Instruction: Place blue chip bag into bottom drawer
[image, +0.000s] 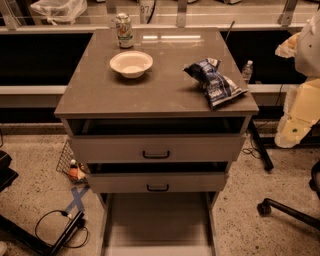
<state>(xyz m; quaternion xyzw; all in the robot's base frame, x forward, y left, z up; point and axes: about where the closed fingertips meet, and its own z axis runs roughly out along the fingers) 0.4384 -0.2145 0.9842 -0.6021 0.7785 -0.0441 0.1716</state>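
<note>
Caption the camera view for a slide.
Blue chip bag on the cabinet top, bottom drawer pulled open below, pincer at the right edge.

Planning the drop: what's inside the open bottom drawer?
The wide grey-beige bottom drawer shows only bare pale floor; its back is hidden under the upper drawers. The pincer hangs right of the cabinet.

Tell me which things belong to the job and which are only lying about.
Job: blue chip bag on the cabinet top; bottom drawer, open; gripper at the right edge.
Lying about: white bowl, can, water bottle.
</note>
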